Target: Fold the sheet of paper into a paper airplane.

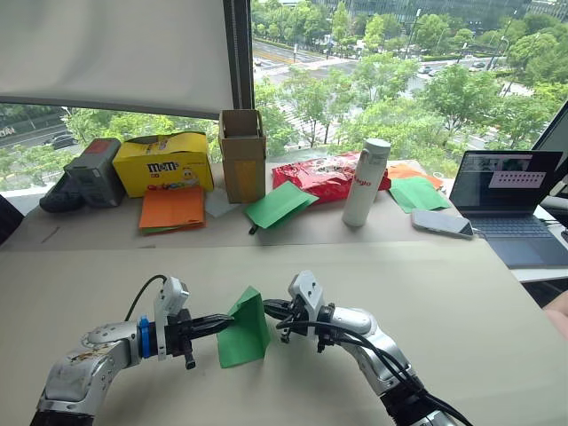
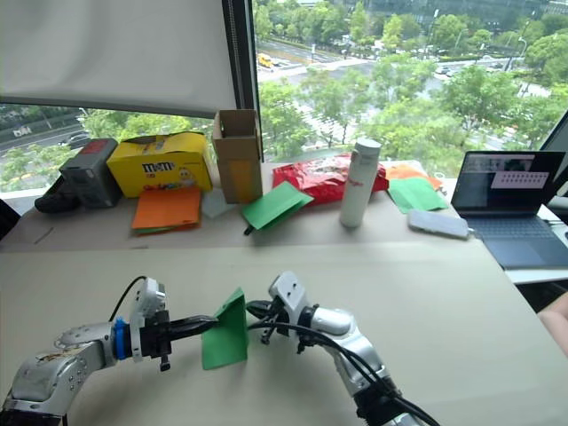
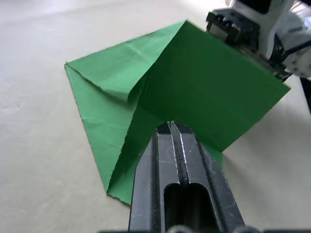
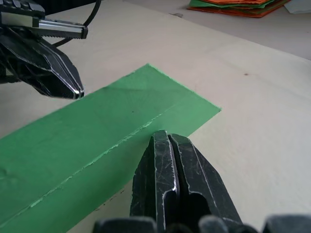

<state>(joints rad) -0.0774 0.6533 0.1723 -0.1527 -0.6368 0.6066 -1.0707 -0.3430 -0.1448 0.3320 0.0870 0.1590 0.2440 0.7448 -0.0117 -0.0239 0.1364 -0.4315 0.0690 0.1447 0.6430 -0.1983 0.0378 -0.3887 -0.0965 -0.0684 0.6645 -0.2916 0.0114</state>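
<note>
Both end effectors have their fingers pressed flat together. The left end effector (image 1: 213, 326) comes in from nine o'clock with its tips against the sheet of paper (image 1: 243, 329); the right end effector (image 1: 272, 309) meets the same sheet from three o'clock. Whether either actually pinches a layer or only presses on it, I cannot tell from here.

The sheet stands partly folded between them, one panel raised and tilted, with a folded flap along the far edge and a straight crease running down its length. It sits on the counter (image 1: 426, 293) at about six o'clock, close to the robot.

To do this fold well, I would judge the two tips should keep the crease line taut and bring the raised panel down evenly, edges matched, before pressing along the crease.

There is bare counter all round the sheet. The white bottle (image 1: 366, 182), phone (image 1: 442, 223) and laptop (image 1: 510, 209) lie well apart towards one and two o'clock, the orange paper sheets (image 1: 172, 209) towards eleven.
</note>
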